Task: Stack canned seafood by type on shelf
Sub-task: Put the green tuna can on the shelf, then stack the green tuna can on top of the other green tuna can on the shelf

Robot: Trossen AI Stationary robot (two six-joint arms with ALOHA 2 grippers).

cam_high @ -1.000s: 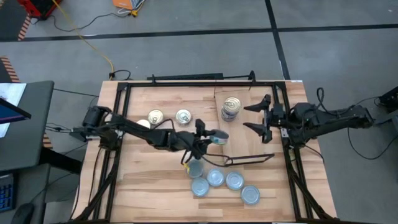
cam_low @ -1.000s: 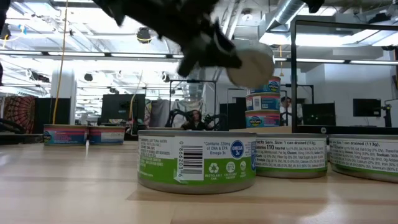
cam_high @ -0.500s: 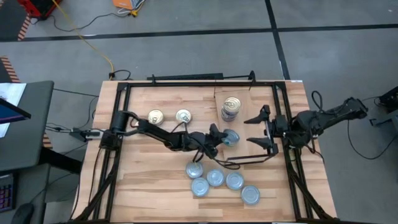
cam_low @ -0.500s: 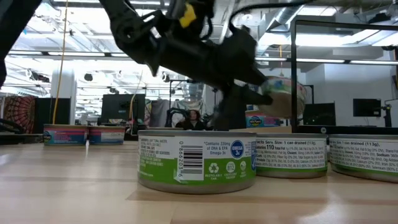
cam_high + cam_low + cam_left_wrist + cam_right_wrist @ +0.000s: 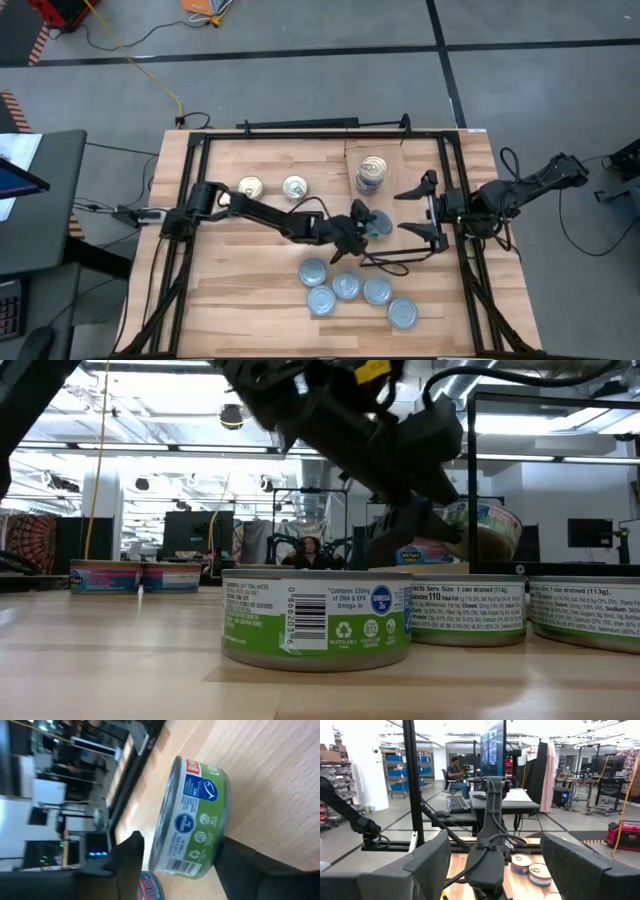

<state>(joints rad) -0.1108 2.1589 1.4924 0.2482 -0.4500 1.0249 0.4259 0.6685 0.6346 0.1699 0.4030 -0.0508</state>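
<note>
Advanced rightward since previous frame: left tool, opening around green-label tin over shelf, beside gold-top stack. Low view: tin off desk. Right tool: spread, at shelf edge.

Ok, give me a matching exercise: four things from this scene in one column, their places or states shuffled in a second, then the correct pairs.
Things
1. left end effector
2. right end effector
3. stack of tins
4. two gold-topped tins

States
A. side by side on the tabletop
B. open, holding nothing
C. standing on the shelf
D. opening around a green-labelled tin

Pairs: 1-D, 2-B, 3-C, 4-A
</note>
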